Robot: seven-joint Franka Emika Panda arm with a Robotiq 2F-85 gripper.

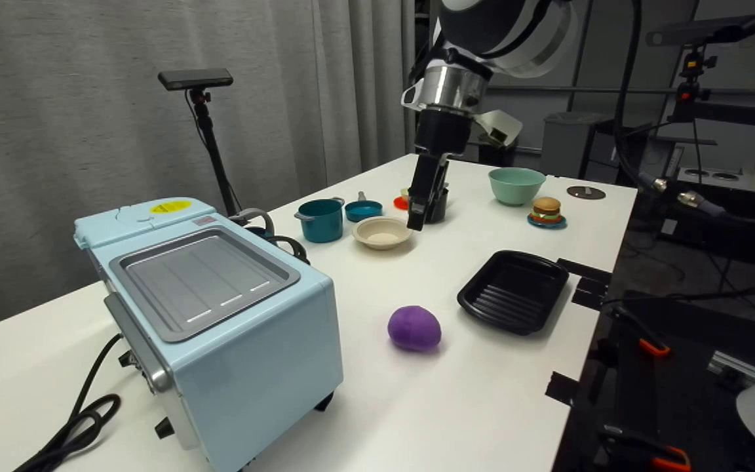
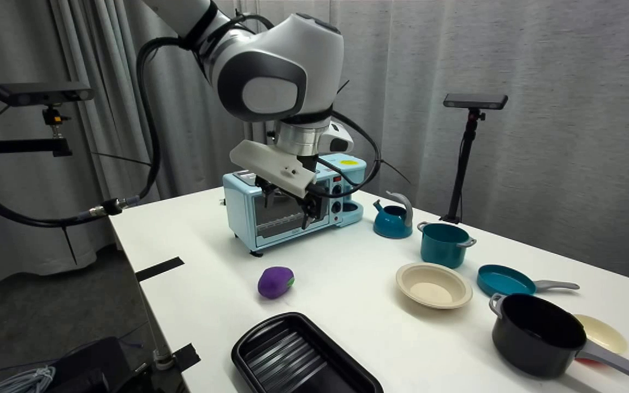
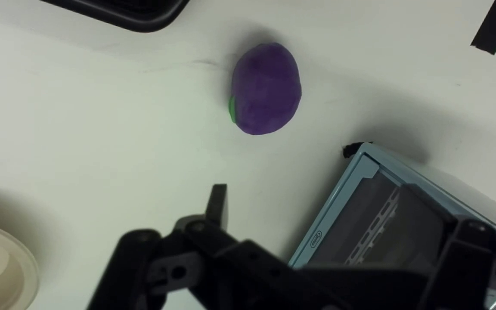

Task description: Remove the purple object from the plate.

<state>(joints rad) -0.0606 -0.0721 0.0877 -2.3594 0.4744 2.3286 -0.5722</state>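
White, the table (image 1: 482, 406) carries a pale-blue toaster oven (image 1: 240, 367) at the left in an exterior view, with a black tray (image 1: 515, 288) at the right. Above hangs the gripper (image 3: 317, 198), spread wide, nothing between its tips. The cream plate (image 1: 383, 240) lies at the far side; off it, nearer, the purple object (image 1: 415, 329) sits on the table between oven and tray. We expect it light, soft and not slippery, so we would pinch it gently across its narrower width. The wrist view shows the gap plainly, where in an exterior view the fingers (image 1: 425, 187) overlap and we can hardly judge it; a green patch (image 3: 232, 110) shows too.
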